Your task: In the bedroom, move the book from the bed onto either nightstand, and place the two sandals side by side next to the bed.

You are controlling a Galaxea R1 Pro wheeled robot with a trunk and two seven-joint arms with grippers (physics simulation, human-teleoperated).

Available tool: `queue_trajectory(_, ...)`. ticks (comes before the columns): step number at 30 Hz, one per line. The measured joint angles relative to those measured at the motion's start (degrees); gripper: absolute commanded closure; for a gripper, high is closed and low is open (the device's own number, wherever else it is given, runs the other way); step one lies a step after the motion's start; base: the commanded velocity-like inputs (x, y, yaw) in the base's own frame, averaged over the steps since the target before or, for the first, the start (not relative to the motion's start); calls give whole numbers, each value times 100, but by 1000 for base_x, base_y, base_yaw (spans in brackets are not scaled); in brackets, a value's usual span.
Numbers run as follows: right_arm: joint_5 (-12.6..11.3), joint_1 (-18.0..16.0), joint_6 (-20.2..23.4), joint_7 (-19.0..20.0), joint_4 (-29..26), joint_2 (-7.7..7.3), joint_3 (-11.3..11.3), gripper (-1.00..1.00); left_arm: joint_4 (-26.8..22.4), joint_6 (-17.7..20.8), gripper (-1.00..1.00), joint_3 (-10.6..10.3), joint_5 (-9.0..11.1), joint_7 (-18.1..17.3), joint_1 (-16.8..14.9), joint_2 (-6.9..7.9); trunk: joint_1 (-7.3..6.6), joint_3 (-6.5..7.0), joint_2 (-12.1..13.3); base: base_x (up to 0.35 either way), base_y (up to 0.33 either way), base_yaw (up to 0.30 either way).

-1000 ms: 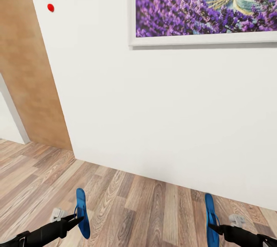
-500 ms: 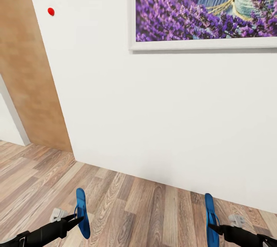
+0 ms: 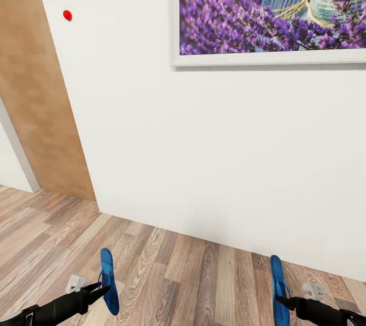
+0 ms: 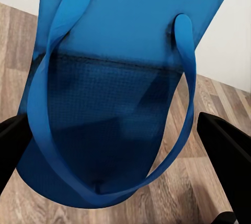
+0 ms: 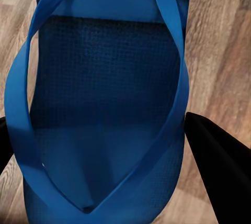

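While each sandal is carried edge-up and pinched near its middle only, a slip or a swing is judged the chief risk: a sudden turn of the base could be enough to twist a sole out of its grip and drop it far from the bed. With the white wall [image 3: 203, 163] taken as landmark, a brown wooden door [image 3: 35, 102] is seen to its left, and a small red dot [image 3: 67, 15] is set on the wall near that door. Below the wall, over the wood-plank floor [image 3: 193, 275], the left claw [image 3: 101, 291] is closed on the left sandal [image 3: 108, 285], whose straps and sole are seen between the black fingers [image 4: 222, 145] in the left wrist view. Further right, under the lavender picture [image 3: 269, 8] hung on the wall, the right claw [image 3: 282, 301] is closed on the right sandal [image 3: 279, 290], held likewise in the right wrist view [image 5: 104, 103]. The wall itself is judged the obstacle: it stands close ahead, so a forward move could drive the sandal tips into it. A turn away is needed before the bed can be sought.
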Motion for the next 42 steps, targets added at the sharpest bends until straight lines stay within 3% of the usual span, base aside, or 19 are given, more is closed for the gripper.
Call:
queue_trajectory(14, 9, 0, 0, 7, 0, 2, -1, 100, 1, -7, 100, 7, 11, 2, 0, 7, -1, 0, 0, 182, 0, 14)
queue_trajectory(35, 16, -2, 0, -2, 3, 3, 12, 100, 3, -7, 100, 6, 11, 8, 2, 0, 0, 0, 0, 6, 0, 278)
queue_trajectory(42, 25, -2, 0, -1, 3, 3, 13, 100, 3, -9, 100, 11, 13, 9, 2, 1, -2, 0, 0, 199, -61, 289)
